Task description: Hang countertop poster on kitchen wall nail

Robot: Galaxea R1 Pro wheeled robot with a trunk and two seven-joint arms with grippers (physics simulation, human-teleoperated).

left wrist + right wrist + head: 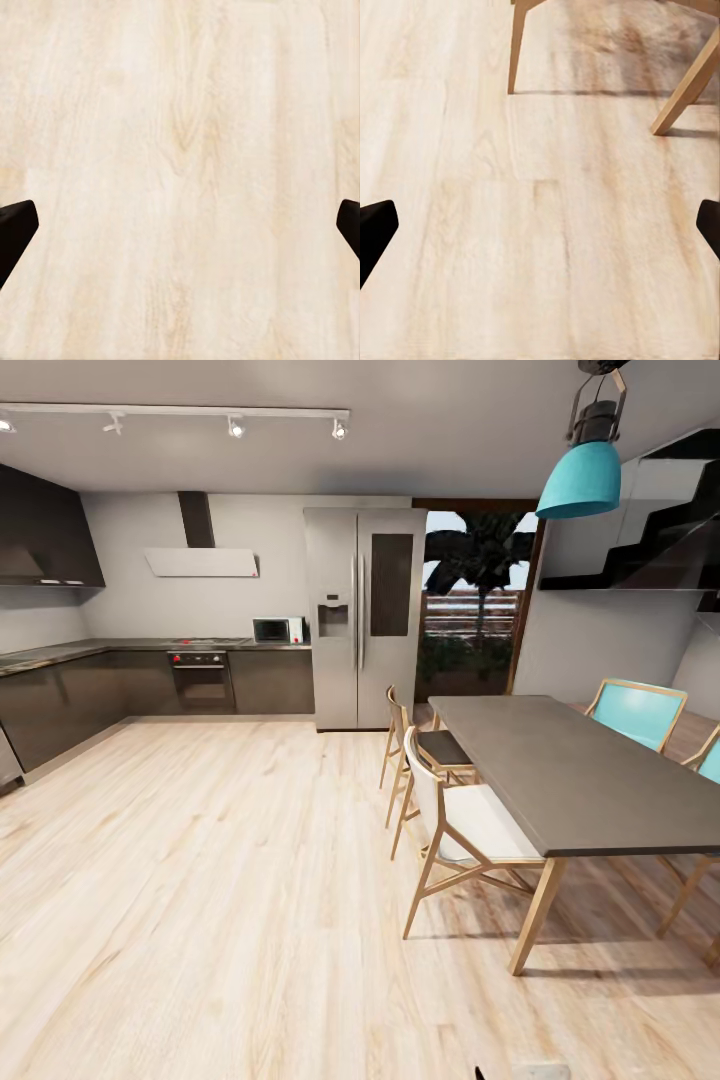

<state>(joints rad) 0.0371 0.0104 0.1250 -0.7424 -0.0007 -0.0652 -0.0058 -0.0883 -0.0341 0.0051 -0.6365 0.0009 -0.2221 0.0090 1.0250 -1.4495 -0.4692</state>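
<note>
The kitchen countertop (120,647) runs along the far left and back walls, dark grey over dark cabinets. The poster is out of view, and no wall nail can be made out on the pale grey wall (130,600). My left gripper (180,232) hangs open over bare light-wood floor, with only its dark fingertips (15,229) at the frame edges. Over the floor beside a wooden chair leg (519,45) and a table leg (686,86), my right gripper (540,232) is open too, with nothing between its fingers.
A matte dark dining table (570,770) with wooden chairs (465,830) stands at the right. A steel fridge (365,615), an oven (200,680) and a microwave (278,630) line the back wall. A teal lamp (585,475) hangs overhead. Wide wood floor (200,860) lies between me and the counters.
</note>
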